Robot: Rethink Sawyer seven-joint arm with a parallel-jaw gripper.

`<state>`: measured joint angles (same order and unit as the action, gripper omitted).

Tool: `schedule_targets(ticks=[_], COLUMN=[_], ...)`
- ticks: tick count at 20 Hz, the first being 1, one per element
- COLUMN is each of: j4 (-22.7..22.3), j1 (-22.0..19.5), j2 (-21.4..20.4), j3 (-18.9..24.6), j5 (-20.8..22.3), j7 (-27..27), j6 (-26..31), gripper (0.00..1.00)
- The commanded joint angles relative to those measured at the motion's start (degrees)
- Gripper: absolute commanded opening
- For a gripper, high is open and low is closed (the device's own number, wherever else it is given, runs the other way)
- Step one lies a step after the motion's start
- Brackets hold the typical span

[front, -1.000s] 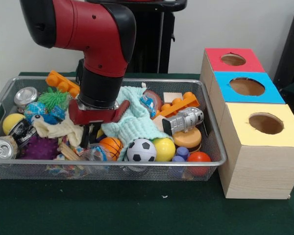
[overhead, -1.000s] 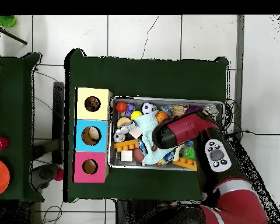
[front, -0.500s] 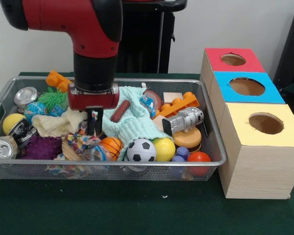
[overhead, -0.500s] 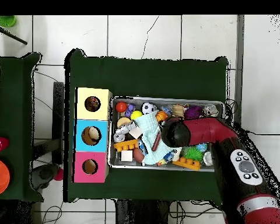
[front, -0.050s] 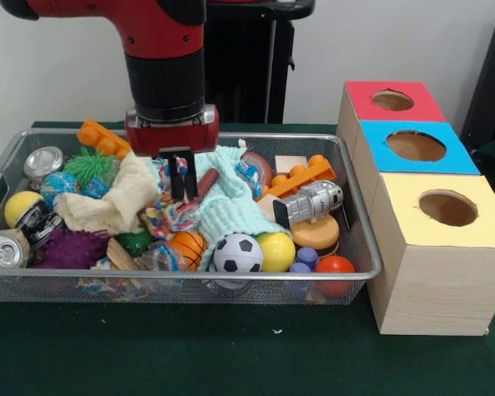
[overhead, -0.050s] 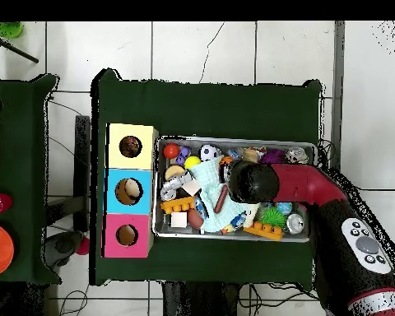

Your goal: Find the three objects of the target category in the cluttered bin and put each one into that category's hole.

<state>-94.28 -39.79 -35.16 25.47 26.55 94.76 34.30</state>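
Observation:
In the front view my gripper [front, -0.050s: 182, 195] hangs over the middle of the wire bin [front, -0.050s: 359, 247], its two dark fingers close together. A multicoloured knotted toy [front, -0.050s: 170, 218] sits right under the tips and appears to be pinched by them. A cream cloth [front, -0.050s: 107, 205] is bunched up on its left and a mint towel [front, -0.050s: 231, 210] lies on its right. A soccer ball [front, -0.050s: 238, 252], a yellow ball [front, -0.050s: 276, 251] and a small basketball [front, -0.050s: 187, 244] lie at the bin's front. From overhead the wrist [overhead, -0.050s: 243, 181] hides the fingers.
Three wooden boxes with holes stand beside the bin: red [front, -0.050s: 393, 101], blue [front, -0.050s: 416, 146], yellow [front, -0.050s: 448, 208]. The bin also holds cans [front, -0.050s: 43, 162], orange bricks [front, -0.050s: 301, 177], a silver robot toy [front, -0.050s: 309, 202], a brown sausage [front, -0.050s: 205, 181] and a purple spiky ball [front, -0.050s: 66, 247].
The gripper has risen and shifted right toward the bin's middle. The multicoloured toy and the cream cloth have come up with it, uncovering a green spiky ball.

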Motion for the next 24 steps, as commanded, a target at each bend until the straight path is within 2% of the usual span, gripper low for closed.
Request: schedule_targets(ticks=[1,12,24], j4=[-5.35,-7.04,-9.80], j1=[-0.49,0.97,5.81], j2=[-1.76,-2.26,-8.82], j3=[6.43,6.01,4.25], j5=[-5.67,-10.69,-14.97], j7=[-0.70,3.05,6.04], j6=[4.42,4.01,5.02], gripper=[0.00,0.00,0.00])
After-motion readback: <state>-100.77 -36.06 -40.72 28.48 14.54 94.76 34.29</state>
